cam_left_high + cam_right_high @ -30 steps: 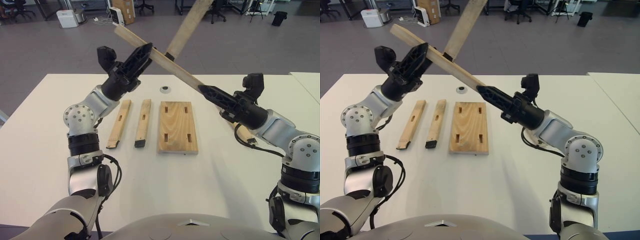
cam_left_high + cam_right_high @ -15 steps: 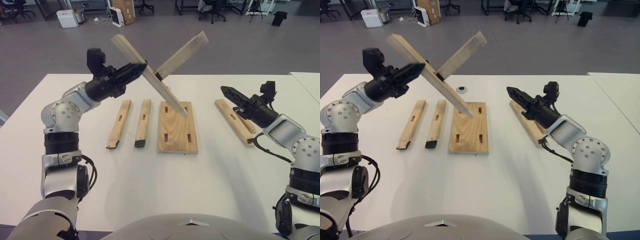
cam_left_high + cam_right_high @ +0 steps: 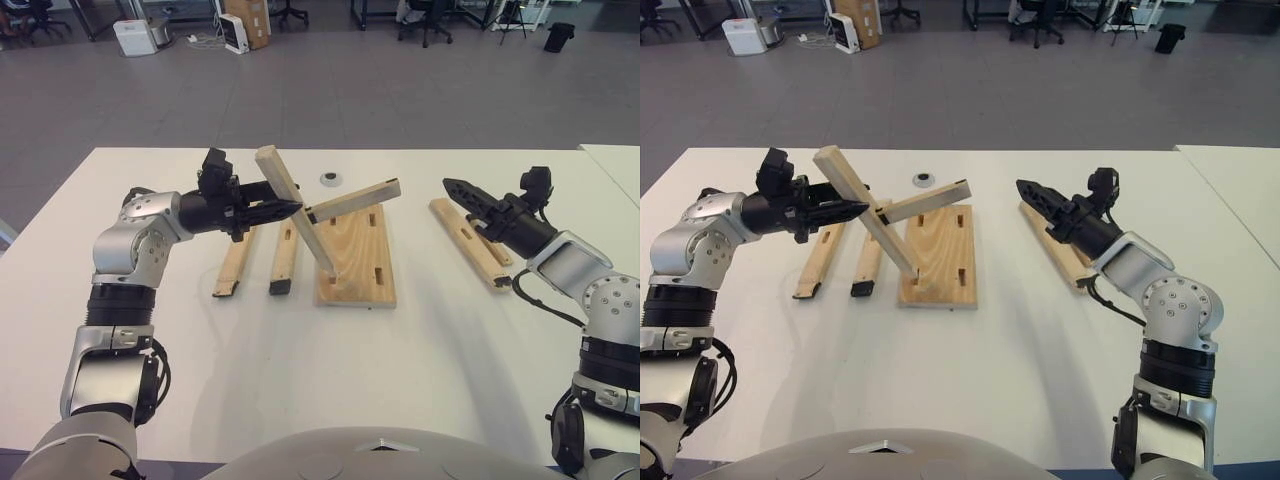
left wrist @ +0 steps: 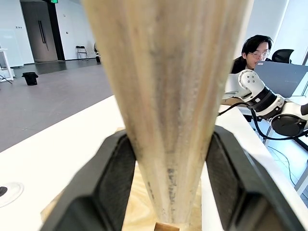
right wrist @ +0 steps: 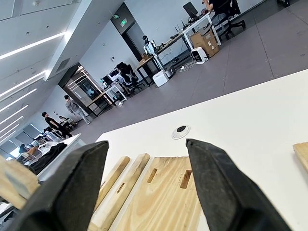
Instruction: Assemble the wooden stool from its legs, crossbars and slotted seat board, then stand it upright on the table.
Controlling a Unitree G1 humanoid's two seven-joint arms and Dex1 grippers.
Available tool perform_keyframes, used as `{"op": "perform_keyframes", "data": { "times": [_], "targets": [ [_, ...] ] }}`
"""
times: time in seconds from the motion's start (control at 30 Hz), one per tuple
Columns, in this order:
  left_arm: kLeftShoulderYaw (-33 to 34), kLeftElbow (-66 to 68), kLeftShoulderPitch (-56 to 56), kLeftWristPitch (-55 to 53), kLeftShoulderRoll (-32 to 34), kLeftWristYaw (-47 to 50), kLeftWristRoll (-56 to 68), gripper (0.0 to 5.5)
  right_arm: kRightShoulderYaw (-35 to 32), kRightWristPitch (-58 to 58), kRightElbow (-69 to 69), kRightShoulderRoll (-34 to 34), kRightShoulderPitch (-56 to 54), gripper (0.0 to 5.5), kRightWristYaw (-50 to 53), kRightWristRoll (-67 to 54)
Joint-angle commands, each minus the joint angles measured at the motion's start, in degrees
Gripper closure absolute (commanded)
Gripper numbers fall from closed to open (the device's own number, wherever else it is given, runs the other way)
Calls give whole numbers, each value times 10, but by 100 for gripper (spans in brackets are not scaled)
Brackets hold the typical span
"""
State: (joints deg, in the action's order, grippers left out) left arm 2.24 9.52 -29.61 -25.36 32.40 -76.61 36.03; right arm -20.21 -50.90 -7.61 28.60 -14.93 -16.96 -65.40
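**Left arm holds the joined leg and crossbar on the board; right arm hangs free**

Your white table (image 3: 420, 380) carries every part.

Your left arm has its elbow lifted at the left side. The forearm runs level, pointing right over the table. The left gripper (image 3: 290, 207) is clamped on a leg with a crossbar joined to it. In the left wrist view its black fingers (image 4: 110, 183) press the wood from both sides.

Your right arm comes in from the near right. Its forearm slants toward the far left and the wrist sits above the table. The right gripper (image 3: 450, 185) points left with its two fingers (image 5: 67, 192) spread and nothing between them. It hovers over the far end of the loose leg (image 3: 470, 240), apart from it.

The seat board (image 3: 365, 270) lies flat in the middle of the table with its slots facing up.

The joined leg and crossbar stand tilted over the board's left half. The longer piece leans from the upper left down to the right, and its lower end sits on the board near the near left slot. The shorter piece sticks out to the right from the joint, above the board's far end.

The loose leg lies flat just right of the board, angled from far left to near right. Two slotted bars (image 3: 238, 250) lie flat side by side just left of the board, under your left forearm.

A small round grommet (image 3: 330, 179) sits in the table beyond the board.
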Motion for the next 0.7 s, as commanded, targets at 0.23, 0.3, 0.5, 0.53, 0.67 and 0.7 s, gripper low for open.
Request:
{"op": "perform_keyframes", "data": {
  "times": [0.23, 0.3, 0.5, 0.53, 0.67, 0.7],
  "targets": [
    [-27, 40, -1, 55, -10, -25, -43, 344, 0, -2, -10, -6, 6, 251, -6, 12],
    [-33, 52, -7, 66, -14, -30, -50, 344, -1, -1, -9, -8, 4, 251, -6, 12],
    [-59, 106, -43, 108, -13, -63, -84, 344, 1, 0, -7, -14, 2, 251, -2, 16],
    [-65, 116, -51, 117, -13, -70, -91, 344, 3, 0, -9, -17, 4, 251, -2, 17],
    [-85, 145, -78, 143, -20, -93, -109, 344, 4, 1, -9, -25, 6, 251, -3, 23],
    [-91, 148, -79, 149, -21, -98, -114, 344, 2, 0, -9, -25, 5, 251, -4, 23]
  ]
}}
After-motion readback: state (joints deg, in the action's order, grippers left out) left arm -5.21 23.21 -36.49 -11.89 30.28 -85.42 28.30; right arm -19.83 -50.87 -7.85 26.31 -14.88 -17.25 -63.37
